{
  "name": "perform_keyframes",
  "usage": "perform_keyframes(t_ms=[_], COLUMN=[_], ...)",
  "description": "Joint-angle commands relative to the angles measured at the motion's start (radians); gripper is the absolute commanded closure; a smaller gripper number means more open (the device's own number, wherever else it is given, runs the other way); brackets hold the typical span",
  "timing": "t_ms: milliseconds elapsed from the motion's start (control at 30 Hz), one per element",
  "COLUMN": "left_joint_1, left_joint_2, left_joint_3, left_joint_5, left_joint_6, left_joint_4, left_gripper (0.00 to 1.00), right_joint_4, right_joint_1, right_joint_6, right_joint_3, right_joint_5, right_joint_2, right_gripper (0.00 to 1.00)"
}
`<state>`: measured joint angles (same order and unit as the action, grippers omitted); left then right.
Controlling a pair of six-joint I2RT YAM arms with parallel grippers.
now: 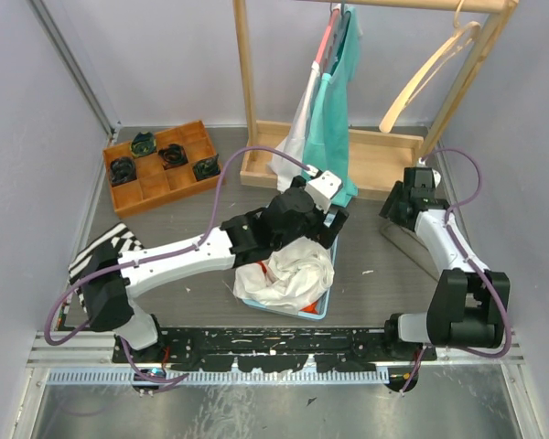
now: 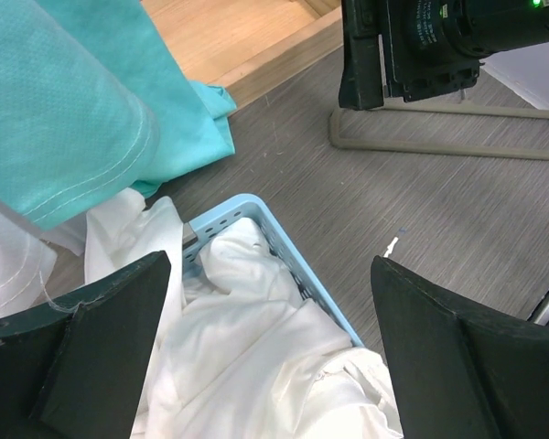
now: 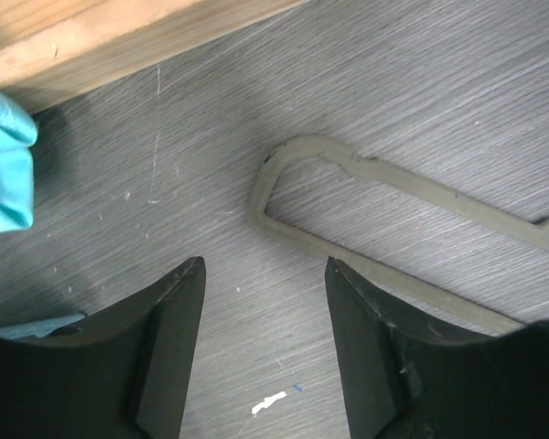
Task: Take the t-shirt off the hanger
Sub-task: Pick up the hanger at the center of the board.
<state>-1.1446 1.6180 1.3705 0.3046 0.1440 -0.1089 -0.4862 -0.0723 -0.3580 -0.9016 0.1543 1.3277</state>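
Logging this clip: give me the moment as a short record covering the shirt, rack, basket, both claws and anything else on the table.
t-shirt: teal t-shirt hangs on the wooden rack, not yet removed
spare hanger: empty wooden hanger at the rack's right end
basket: blue basket holds white cloth
left claw: open, over the basket, holding nothing
right claw: open, above a grey frame lying flat on the table, holding nothing
tray: wooden tray far left, small dark items inside
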Motion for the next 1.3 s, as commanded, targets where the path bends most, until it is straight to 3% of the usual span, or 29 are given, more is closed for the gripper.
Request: perform_keyframes(t_ms=[0, 200, 1267], left_joint_1=[0.011, 0.015, 0.039], left_joint_2=[-0.052, -0.07, -0.115], left_joint_3=[-0.031, -0.058, -0.108], left_joint_5=[0.001, 0.006, 0.015], left_joint_6=[0.012, 0.015, 0.011], left_joint_4=[0.041, 0.048, 0.058], left_gripper=[0.02, 0.02, 0.02], right_joint_4=[0.102, 0.159, 0.271], right_joint_1=[0.0, 0.002, 0.021], right_joint_6=[-0.01, -0.014, -0.019], right_joint_3=[-0.008, 0.012, 0.026], right_joint_5=[0.056, 0.045, 0.04], right_joint_2=[0.021, 0.086, 0.282], right_gripper=[0.42, 0.49, 0.56])
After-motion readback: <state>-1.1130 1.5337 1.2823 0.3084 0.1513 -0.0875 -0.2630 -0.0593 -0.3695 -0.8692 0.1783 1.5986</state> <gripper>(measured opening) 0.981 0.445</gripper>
